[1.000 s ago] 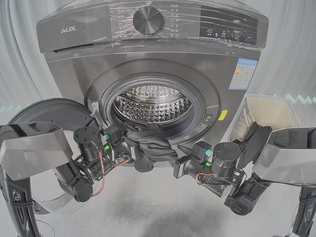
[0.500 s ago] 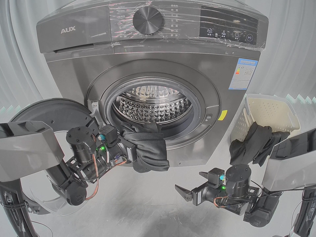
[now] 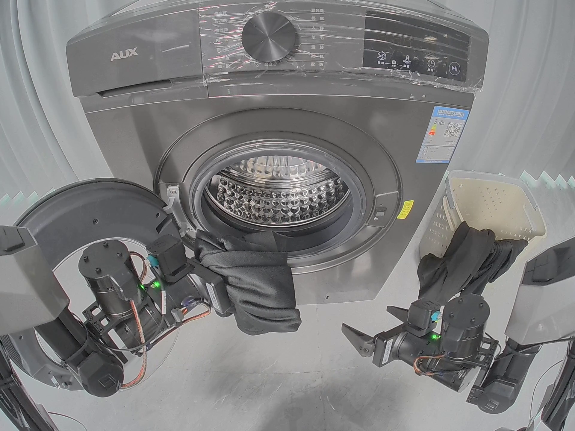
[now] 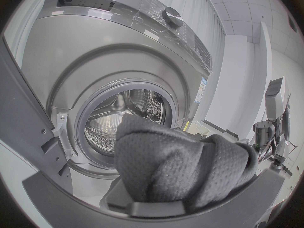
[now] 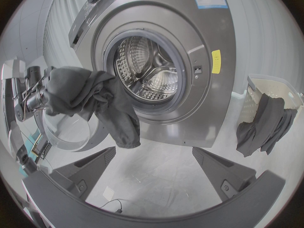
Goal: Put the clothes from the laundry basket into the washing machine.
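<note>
Head view: the left claw [image 3: 223, 284] is clamping a dark garment [image 3: 259, 279] at the drum's [image 3: 278, 193] seven o'clock, ready for feeding in. Left wrist view: it is bunching before the opening. Right wrist view: the right claw [image 5: 152, 171] is gaping empty, free for the laundry basket's [image 5: 276, 87] draped garment [image 5: 262, 124].

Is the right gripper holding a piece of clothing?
No, the right gripper has its fingers spread open, with only bare floor between them.
</note>
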Motion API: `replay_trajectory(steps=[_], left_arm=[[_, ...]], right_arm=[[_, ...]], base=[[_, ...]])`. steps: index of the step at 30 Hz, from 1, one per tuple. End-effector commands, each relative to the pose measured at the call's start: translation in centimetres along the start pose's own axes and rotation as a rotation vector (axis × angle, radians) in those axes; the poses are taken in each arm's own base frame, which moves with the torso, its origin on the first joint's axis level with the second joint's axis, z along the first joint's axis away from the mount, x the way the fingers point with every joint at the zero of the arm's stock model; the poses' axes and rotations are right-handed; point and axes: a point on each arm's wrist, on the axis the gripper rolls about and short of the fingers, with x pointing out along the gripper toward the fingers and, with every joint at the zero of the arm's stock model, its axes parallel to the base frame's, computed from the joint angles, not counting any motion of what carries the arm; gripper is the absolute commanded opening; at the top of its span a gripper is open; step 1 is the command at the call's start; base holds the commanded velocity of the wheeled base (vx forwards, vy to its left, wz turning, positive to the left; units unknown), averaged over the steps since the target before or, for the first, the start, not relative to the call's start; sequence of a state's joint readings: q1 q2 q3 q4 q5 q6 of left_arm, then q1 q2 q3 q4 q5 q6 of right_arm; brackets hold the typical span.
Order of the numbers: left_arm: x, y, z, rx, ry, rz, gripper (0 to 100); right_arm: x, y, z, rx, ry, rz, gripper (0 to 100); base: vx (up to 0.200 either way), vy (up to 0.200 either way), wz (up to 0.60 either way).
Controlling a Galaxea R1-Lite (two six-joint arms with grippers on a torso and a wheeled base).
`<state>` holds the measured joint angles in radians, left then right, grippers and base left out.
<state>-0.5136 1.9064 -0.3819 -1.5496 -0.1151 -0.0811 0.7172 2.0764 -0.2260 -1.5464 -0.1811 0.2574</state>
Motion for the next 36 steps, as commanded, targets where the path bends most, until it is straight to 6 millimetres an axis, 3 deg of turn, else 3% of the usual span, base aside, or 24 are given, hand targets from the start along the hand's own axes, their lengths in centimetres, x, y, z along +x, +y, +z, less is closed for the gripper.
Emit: replay_trajectory(steps=[1,6,11,26,36], left_arm=[[-0.8,-0.2,0.3,-0.002,0.001,-0.002,0],[-1.6,-0.6,-0.2,-0.013,0.031,-0.001,0],[-1.8,-0.5,-0.1,-0.014,0.025,0.054,0],[-1.8,-0.3,0.0,-0.012,0.022,0.066,0],[-1.8,0.1,-1.1,-0.018,0.066,0.076,0]], right_arm=[[-1.3,-0.2,1.6,0.022,-0.063,-0.007,100],[-2.7,0.0,3.4,0.095,-0.137,0.013,100],[-3.0,-0.5,3.6,0.108,-0.146,-0.002,100],[-2.1,-1.3,4.1,0.101,-0.165,-0.021,100],[-1.9,-1.5,4.0,0.103,-0.156,-0.010,100]], base=[[0.000,0.000,0.00],[0.000,0.000,0.00],[0.000,0.000,0.00],[0.000,0.000,0.00],[0.040,0.000,0.00]])
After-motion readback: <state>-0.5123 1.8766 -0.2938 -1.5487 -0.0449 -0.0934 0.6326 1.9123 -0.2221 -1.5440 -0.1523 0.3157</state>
